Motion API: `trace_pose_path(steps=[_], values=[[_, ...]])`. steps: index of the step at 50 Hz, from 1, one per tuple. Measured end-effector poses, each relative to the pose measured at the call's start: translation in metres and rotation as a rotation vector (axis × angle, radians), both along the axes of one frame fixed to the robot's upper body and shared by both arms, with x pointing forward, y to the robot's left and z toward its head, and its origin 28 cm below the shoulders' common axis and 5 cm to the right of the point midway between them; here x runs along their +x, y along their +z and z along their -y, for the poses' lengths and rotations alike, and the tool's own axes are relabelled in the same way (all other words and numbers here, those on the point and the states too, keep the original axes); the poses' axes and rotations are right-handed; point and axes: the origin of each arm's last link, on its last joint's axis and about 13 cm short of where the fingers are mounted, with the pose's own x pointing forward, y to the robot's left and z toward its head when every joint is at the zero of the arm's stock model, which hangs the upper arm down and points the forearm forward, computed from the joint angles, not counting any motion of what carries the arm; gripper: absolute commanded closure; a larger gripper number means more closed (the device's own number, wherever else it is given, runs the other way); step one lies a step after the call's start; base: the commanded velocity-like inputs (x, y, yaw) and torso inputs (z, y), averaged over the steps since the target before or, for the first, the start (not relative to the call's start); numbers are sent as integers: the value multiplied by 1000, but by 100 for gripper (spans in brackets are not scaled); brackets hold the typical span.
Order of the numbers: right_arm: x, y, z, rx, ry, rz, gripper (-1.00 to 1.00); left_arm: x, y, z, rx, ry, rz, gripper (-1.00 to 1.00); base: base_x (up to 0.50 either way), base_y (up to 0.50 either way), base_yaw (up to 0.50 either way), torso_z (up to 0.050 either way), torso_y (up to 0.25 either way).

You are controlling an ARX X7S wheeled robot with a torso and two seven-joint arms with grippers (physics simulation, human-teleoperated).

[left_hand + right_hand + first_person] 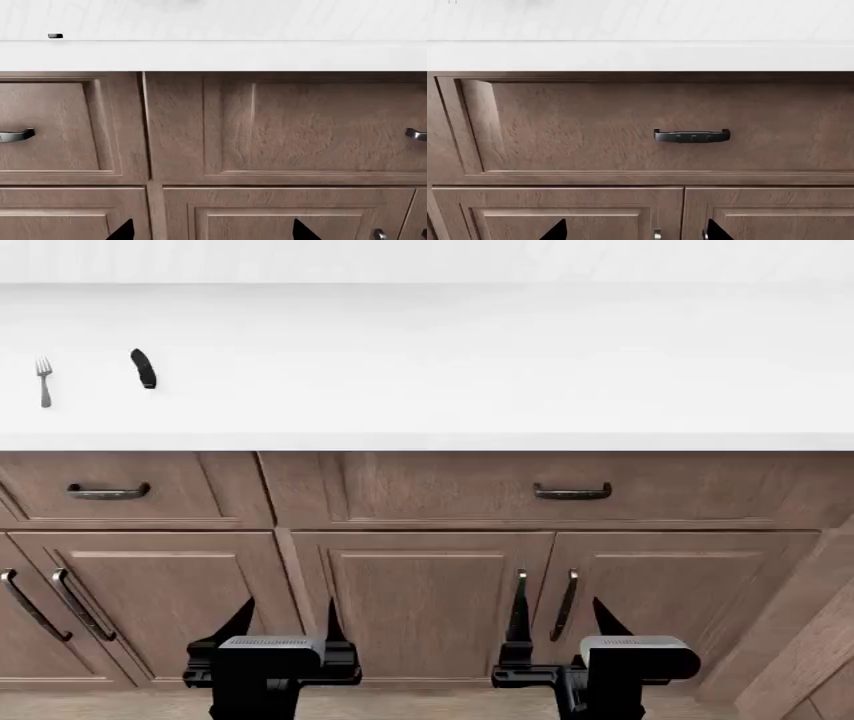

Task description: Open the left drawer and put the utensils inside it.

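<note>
Your left tool (pixel 280 625) and right tool (pixel 561 620) hang spread before wood-grain cabinets, below the closed left drawer (pixel 120 490), above which the slim silver fork (pixel 44 380) and black knife (pixel 143 369) lie on the smooth white tabletop (pixel 467 370).

Bright, even, sharp simulator render

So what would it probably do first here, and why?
Probably move its whole body left toward the left drawer handle: that drawer looks shut, both grippers hang low before the cabinet doors, and the fork and knife lie on the counter.
</note>
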Motion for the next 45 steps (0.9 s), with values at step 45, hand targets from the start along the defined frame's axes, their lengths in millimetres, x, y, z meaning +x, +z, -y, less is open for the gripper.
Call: trace_pose_path(steps=[45], values=[[1, 2, 0, -52, -4, -4, -100, -2, 1, 0, -5, -1, -10, -100, -40, 398, 0, 0, 0]])
